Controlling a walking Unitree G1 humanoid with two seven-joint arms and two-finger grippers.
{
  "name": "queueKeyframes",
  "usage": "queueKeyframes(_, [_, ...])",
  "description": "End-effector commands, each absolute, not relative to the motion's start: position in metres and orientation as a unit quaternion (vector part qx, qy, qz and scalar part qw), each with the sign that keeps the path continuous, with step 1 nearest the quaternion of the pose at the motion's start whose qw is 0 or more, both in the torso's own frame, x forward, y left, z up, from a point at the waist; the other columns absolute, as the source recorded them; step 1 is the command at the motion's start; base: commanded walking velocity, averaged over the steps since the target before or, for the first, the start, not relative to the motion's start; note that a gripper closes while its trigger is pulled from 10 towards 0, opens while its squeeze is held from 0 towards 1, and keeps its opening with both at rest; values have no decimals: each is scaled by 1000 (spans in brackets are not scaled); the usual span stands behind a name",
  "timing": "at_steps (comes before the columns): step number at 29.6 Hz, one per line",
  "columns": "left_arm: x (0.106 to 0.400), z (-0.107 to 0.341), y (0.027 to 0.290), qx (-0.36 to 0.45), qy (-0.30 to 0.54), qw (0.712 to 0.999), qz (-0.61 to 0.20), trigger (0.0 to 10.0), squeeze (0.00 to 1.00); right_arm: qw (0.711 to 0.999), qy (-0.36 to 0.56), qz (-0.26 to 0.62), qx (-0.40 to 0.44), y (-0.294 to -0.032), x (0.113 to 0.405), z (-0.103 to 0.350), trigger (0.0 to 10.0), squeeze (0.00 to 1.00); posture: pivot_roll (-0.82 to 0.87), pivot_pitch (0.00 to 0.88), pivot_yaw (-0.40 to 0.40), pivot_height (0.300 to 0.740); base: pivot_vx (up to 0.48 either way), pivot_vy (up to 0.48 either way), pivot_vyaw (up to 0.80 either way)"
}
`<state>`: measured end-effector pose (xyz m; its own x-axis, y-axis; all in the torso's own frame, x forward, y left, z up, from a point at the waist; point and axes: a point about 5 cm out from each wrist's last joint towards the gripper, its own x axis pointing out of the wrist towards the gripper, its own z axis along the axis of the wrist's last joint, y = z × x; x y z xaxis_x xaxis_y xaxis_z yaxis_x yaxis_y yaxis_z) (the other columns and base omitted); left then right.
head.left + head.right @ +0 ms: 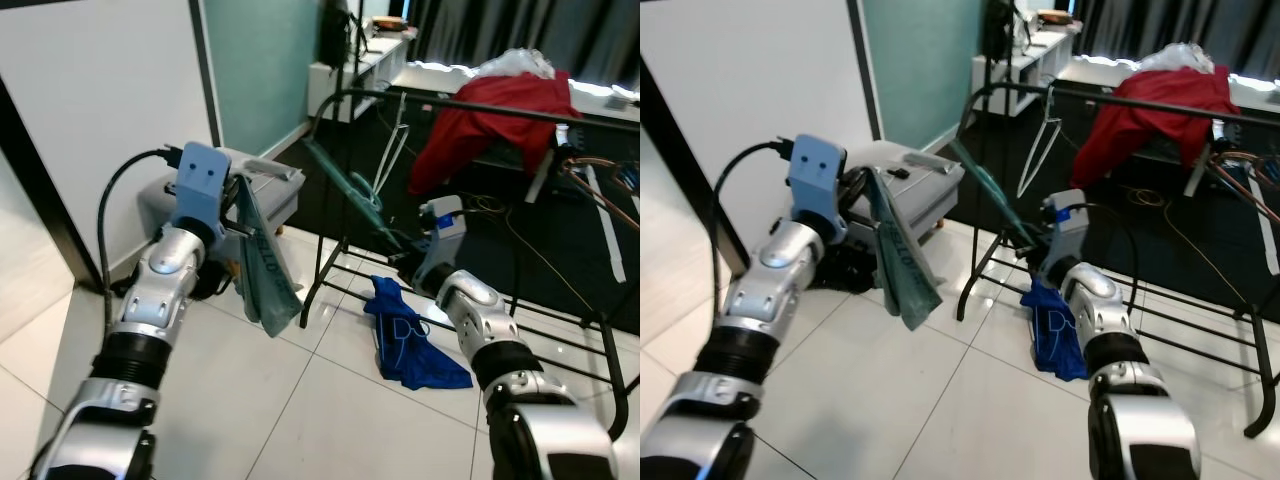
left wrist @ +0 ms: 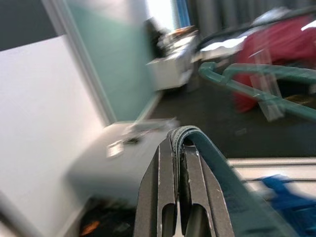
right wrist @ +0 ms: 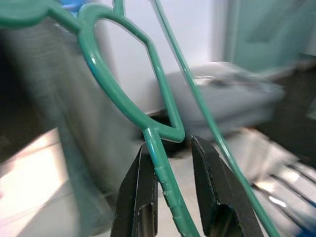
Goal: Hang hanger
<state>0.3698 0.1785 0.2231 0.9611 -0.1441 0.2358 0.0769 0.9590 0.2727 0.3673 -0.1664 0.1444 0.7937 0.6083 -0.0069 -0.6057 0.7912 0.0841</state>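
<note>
From your head cameras, the green plastic hanger [image 1: 352,192] slants from the right gripper [image 1: 398,252] up toward the black metal rack [image 1: 440,105]. The left gripper [image 1: 872,176] holds a teal cloth [image 1: 900,262]; its white lettering is unreadable. Left wrist: fingers [image 2: 163,197] pinched together on the cloth. Right wrist: fingers [image 3: 138,192] apart, the hanger between them.

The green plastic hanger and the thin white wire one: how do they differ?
The green plastic hanger is thick and slants from the right gripper up toward the black rack; the thin white wire hanger is slender and empty. The green one is off the black rack rail; the white one hangs from it. Both are clothes hangers.
</note>
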Motion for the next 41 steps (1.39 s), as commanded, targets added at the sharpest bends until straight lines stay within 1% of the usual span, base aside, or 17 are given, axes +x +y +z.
queueKeyframes(1, [369, 221, 179, 141, -121, 981, -51, 10000, 0, 943, 15, 330, 43, -167, 367, 148, 10000, 0, -46, 0, -21, 740, 0, -454, 0])
queueKeyframes(2, [369, 224, 187, 150, -119, 981, -32, 10000, 0, 932, 10, 360, 44, -167, 362, 152, 10000, 0, -51, 0, -20, 740, 0, 0, 0])
queueKeyframes(3, [369, 224, 187, 150, -119, 981, -32, 10000, 0, 932, 10, 360, 44, -167, 362, 152, 10000, 0, -51, 0, -20, 740, 0, 0, 0])
queueKeyframes(4, [369, 225, 197, 156, -110, 982, -11, 10000, 0, 916, 5, 399, 42, -171, 353, 161, 10000, 0, -59, 0, -20, 740, 0, 0, 0])
queueKeyframes(5, [369, 225, 197, 156, -110, 982, -11, 10000, 0, 916, 5, 399, 42, -171, 353, 161, 10000, 0, -59, 0, -20, 740, 0, 0, 0])
queueKeyframes(7, [369, 228, 208, 163, -100, 981, 7, 10000, 0, 882, 8, 472, -2, -179, 333, 178, 10000, 0, -64, 0, -24, 740, 0, 0, 0])
queueKeyframes(15, [369, 228, 208, 163, -100, 981, 7, 10000, 0, 882, 8, 472, -2, -179, 333, 178, 10000, 0, -64, 0, -24, 740, 0, 0, 0])
queueKeyframes(16, [369, 229, 211, 168, -99, 981, 10, 10000, 0, 870, 12, 493, -21, -182, 327, 183, 10000, 0, -64, 0, -24, 740, 0, 0, 0])
queueKeyframes(18, [369, 229, 211, 168, -99, 981, 10, 10000, 0, 870, 12, 493, -21, -182, 327, 183, 10000, 0, -64, 0, -24, 740, 0, 0, 0])
queueKeyframes(19, [366, 237, 208, 189, -120, 975, -12, 10000, 0, 844, 26, 534, -40, -188, 310, 194, 10000, 0, -78, 0, -26, 740, 0, 0, 0])
queueKeyframes(20, [366, 237, 208, 189, -120, 975, -12, 10000, 0, 844, 26, 534, -40, -188, 310, 194, 10000, 0, -78, 0, -26, 740, 0, 0, 0])
queueKeyframes(22, [364, 250, 206, 261, -149, 953, -39, 10000, 0, 804, 73, 587, -63, -182, 282, 194, 10000, 0, -84, 4, -23, 740, 0, 0, 0])
queueKeyframes(24, [364, 250, 206, 261, -149, 953, -39, 10000, 0, 804, 73, 587, -63, -182, 282, 194, 10000, 0, -84, 4, -23, 740, 0, 0, 0])
queueKeyframes(25, [365, 257, 211, 292, -152, 944, -34, 10000, 0, 789, 94, 604, -60, -174, 270, 189, 10000, 0, -84, 7, -17, 740, 0, 0, 0])
queueKeyframes(30, [365, 270, 220, 290, -165, 943, -11, 10000, 0, 781, 120, 611, -54, -165, 261, 180, 10000, 0, -87, 12, -10, 740, 0, 0, 0])
queueKeyframes(37, [361, 288, 214, 285, -201, 937, -13, 10000, 0, 782, 147, 604, -44, -161, 255, 178, 10000, 0, -87, 19, -6, 740, 0, 0, 0])
queueKeyframes(41, [357, 302, 210, 313, -232, 921, -21, 10000, 0, 794, 173, 582, -19, -178, 252, 177, 10000, 0, -87, 21, -5, 740, 0, 0, 0])
